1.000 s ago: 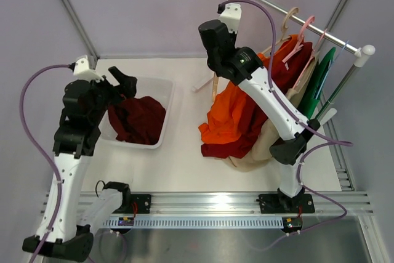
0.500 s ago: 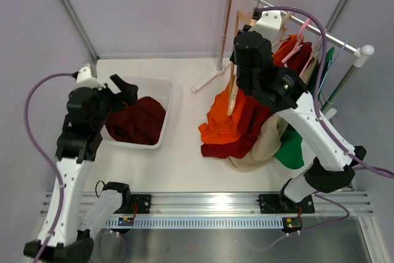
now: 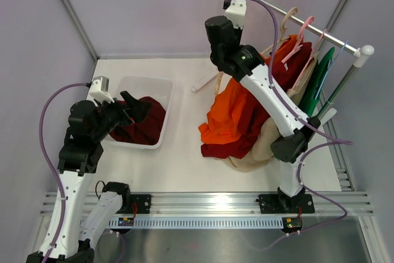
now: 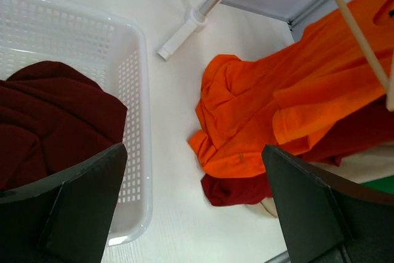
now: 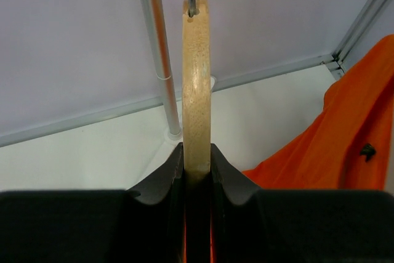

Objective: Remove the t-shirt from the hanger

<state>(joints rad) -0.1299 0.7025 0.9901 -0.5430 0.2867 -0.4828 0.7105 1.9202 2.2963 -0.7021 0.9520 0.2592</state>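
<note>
1 smooth wooden hanger (image 5: 196, 78) pinched by right pincer (image 5: 197, 159); left pincer (image 4: 194, 204) spread wide.

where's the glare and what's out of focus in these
Top external: sharp, even light, glare on the aluminium rail along the near edge. Left wrist: the left pincer is dark and soft-edged, the orange t-shirt in focus. Right wrist: a highlight streak on the wooden hanger; the right pincer is near-black.

arms (image 3: 74, 152) (image 3: 271, 97): 2 | basket (image 3: 171, 93): 1 | rack (image 3: 320, 29): 1 | orange t-shirt (image 3: 225, 118): 1
</note>
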